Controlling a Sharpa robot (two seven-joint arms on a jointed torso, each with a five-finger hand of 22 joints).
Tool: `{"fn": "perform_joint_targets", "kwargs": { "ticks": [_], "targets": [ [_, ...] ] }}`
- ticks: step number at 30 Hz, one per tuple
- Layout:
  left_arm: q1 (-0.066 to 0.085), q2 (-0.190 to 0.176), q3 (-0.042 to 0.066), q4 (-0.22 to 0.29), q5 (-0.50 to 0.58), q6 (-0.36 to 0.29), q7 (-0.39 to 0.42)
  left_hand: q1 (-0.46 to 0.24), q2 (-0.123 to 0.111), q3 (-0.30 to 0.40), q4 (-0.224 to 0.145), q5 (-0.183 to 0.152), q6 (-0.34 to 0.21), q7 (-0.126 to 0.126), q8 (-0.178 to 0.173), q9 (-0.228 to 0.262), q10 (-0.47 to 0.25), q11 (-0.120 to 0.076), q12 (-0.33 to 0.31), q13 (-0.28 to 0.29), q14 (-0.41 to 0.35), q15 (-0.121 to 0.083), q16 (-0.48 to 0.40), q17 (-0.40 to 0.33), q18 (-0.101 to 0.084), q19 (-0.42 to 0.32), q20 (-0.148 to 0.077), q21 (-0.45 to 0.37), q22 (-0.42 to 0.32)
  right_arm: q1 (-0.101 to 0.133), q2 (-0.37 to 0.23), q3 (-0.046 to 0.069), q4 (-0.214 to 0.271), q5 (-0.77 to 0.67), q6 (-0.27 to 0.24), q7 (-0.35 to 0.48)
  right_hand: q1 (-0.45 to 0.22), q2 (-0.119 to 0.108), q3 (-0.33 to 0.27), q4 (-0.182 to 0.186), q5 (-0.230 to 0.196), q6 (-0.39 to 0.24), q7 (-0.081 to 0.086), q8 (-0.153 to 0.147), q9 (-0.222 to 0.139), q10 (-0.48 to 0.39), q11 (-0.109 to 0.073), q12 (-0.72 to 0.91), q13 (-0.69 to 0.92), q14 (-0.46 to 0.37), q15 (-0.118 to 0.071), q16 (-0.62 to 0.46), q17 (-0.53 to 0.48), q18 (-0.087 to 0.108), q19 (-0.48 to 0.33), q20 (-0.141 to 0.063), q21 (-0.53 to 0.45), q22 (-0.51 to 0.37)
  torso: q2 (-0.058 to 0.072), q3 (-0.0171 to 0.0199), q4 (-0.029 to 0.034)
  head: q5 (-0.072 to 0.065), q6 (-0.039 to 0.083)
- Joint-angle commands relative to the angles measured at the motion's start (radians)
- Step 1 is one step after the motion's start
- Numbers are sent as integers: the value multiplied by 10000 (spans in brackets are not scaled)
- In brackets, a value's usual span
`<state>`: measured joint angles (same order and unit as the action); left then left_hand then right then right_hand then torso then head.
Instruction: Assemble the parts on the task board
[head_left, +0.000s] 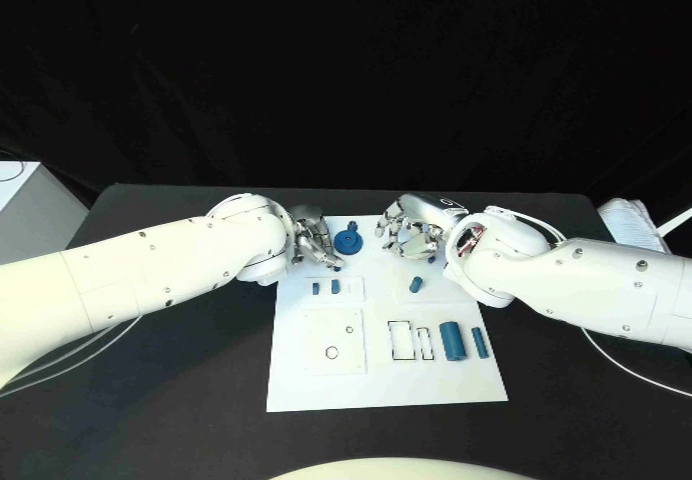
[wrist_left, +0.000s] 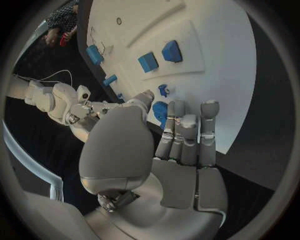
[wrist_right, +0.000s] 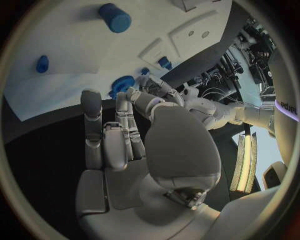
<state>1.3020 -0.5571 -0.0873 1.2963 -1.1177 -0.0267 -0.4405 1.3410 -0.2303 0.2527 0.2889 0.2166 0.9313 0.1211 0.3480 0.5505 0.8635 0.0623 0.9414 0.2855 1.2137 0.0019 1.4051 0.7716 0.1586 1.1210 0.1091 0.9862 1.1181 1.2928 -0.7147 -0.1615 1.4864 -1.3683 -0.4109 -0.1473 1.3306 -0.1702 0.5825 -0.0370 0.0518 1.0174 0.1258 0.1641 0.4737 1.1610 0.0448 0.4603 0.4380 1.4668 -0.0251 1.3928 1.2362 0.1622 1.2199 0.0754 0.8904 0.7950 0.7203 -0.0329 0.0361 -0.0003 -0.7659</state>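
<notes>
The left hand (head_left: 310, 246) hovered at the task board (head_left: 387, 385)'s far edge, fingers apart, empty; a round blue part (head_left: 348, 241) lay between both hands; the right hand (head_left: 411, 233) hung beside it, fingers likewise spread, empty.

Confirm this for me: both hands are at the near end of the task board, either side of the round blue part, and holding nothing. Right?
Not quite. The left hand and right hand flank the round blue part at the far end of the task board, not the near end; the head view shows it. Neither hand appears to hold anything.
</notes>
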Motion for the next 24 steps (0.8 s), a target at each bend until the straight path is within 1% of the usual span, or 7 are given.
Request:
{"fn": "perform_joint_targets", "kwargs": {
  "ticks": [1, 3, 5, 10, 18, 22, 24],
  "targets": [
    [43, 110, 4, -93, -196, 543, -340, 98, 108, -154, 6, -55, -16, -61, 76, 37, 18, -86, 355, 225, 178, -38, 117, 390, -132, 115, -20, 128, 99, 8, -16, 6, 31, 0, -64, -17, -19, -101, 57, 29, 22, 36, 0, -47, -13, -67, -26, 44, 7, 361, -61, 2, -11, -78, -11, -18, -58, -12, 9, -11, -8, 4, -3],
    [60, 166, 3, -150, -198, 570, -356, 123, 187, -291, 10, -52, -20, -83, 126, 60, -16, -125, 735, 473, 349, -71, 227, 786, -155, 204, -55, 245, 195, 10, -23, 7, 35, 6, -61, -21, -19, -101, 57, 29, 22, 36, 0, -47, -13, -67, -26, 44, 7, 361, -61, 2, -11, -78, -11, -18, -58, -12, 12, -16, -1, -4, -16],
    [77, 226, 2, -210, -195, 588, -370, 148, 239, -362, 6, -50, 18, -104, 178, 80, -46, -149, 945, 614, 478, -91, 308, 1080, -167, 248, -73, 302, 243, 13, -30, 7, 37, 11, -58, -25, -19, -101, 57, 29, 22, 36, 0, -47, -13, -67, -26, 44, 7, 361, -61, 2, -11, -78, -11, -18, -58, -12, 13, -17, 5, -10, -20],
    [119, 360, -8, -351, -149, 649, -382, 263, 388, -459, 2, -36, 133, -190, 331, 132, -79, -224, 1432, 935, 602, -151, 393, 1403, -182, 309, -116, 384, 319, 20, -37, 7, 39, 18, -48, -30, -26, -98, 61, 35, 21, 35, 1, -54, -16, -82, -23, 47, 15, 359, -59, -1, -17, -78, -15, -17, -63, -14, 5, -22, 13, -24, -34],
    [188, 587, -66, -538, -38, 852, -347, 342, 453, -558, 4, -40, 320, -300, 533, 197, -72, -319, 1851, 1219, 782, -230, 493, 1828, -207, 399, -167, 505, 423, 25, -34, 7, 38, 21, -50, -28, -37, -97, 63, 44, 19, 34, 3, -61, -19, -93, -20, 55, 26, 358, -56, -2, -19, -80, -15, -15, -62, -7, 2, -17, 21, -14, -53],
    [198, 701, -88, -635, -13, 961, -334, 410, 484, -609, 0, -37, 423, -372, 654, 231, -58, -384, 2103, 1391, 998, -284, 616, 2289, -237, 507, -207, 647, 540, 26, -29, 7, 38, 31, -45, -27, -37, -97, 63, 44, 19, 34, 3, -61, -19, -93, -20, 55, 26, 358, -56, -2, -19, -80, -15, -15, -62, -7, 5, -19, 4, -16, -60],
    [200, 722, -96, -651, -9, 999, -336, 418, 490, -619, 2, -38, 438, -381, 673, 235, -49, -395, 2152, 1423, 1029, -294, 636, 2354, -241, 522, -214, 668, 556, 26, -30, 7, 38, 34, -43, -27, -37, -97, 63, 44, 19, 34, 3, -61, -19, -93, -20, 55, 26, 358, -56, -2, -19, -80, -15, -15, -62, -7, 6, -18, -4, -14, -63]
  ]
}}
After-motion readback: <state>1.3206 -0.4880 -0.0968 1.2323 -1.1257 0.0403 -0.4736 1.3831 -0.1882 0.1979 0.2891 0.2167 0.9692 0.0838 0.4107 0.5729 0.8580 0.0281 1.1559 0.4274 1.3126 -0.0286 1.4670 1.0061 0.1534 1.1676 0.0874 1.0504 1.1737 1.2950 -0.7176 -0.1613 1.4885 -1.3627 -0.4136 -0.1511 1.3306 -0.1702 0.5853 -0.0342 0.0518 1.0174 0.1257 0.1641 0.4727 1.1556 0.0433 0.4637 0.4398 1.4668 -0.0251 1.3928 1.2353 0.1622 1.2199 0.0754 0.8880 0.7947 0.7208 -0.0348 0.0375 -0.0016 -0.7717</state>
